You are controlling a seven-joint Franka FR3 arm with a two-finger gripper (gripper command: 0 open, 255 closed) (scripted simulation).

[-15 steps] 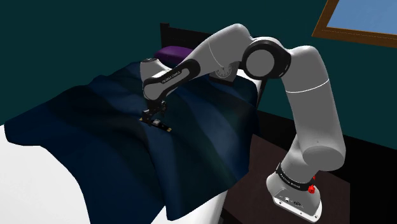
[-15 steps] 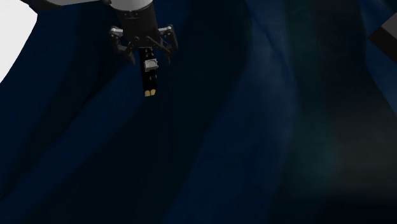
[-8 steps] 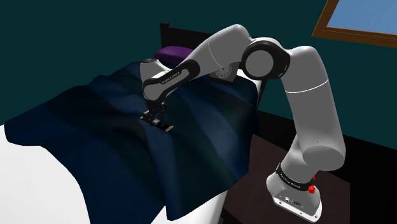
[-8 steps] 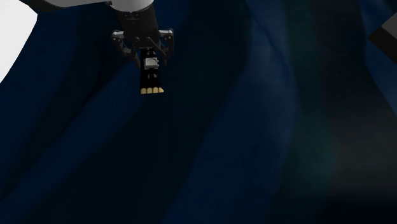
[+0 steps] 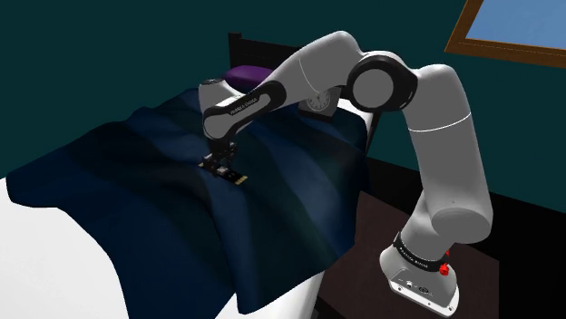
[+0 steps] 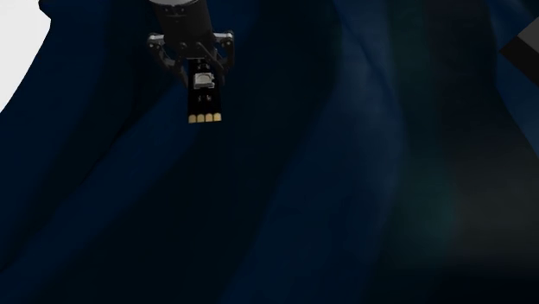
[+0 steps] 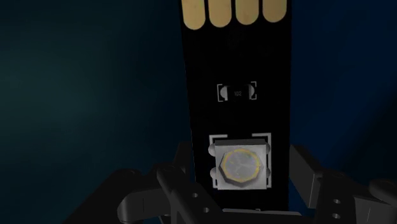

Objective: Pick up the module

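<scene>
Nearest the shoulder cam: dark box stand (image 5: 363, 258) with the white Franka arm (image 5: 435, 136) on it, arm reaching up and over to that view's left. Beside the stand is the bed's white sheet (image 5: 41, 263), also seen in the top left corner of the second exterior view (image 6: 15, 43).

A rumpled dark blue blanket (image 5: 127, 181) lies over the sheet and is the backdrop in the second exterior view (image 6: 345, 173) and the wrist view (image 7: 83, 95).

The narrow black circuit-board module (image 7: 236, 70) is mid-blanket, right at the arm's tip (image 5: 233, 175). Four gold contact pads sit on the end pointing away from the hand. There's a small grey chip mid-board, and a silver faceted part with a gold rim in a white square at the hand end.

Jaws are narrow and clamped on that module. The black fingers (image 7: 304, 178) press on both long edges at the silver-part end. The second exterior view agrees, with the board (image 6: 204, 102) sticking out past the jaws, pads outward. Can't tell if the board is off the blanket or resting on it.

Beyond the hand: purple pillow (image 5: 249, 74), dark headboard (image 5: 238, 45), teal wall (image 5: 109, 54). Top right is a wood frame around a pale blue pane (image 5: 517, 32).
</scene>
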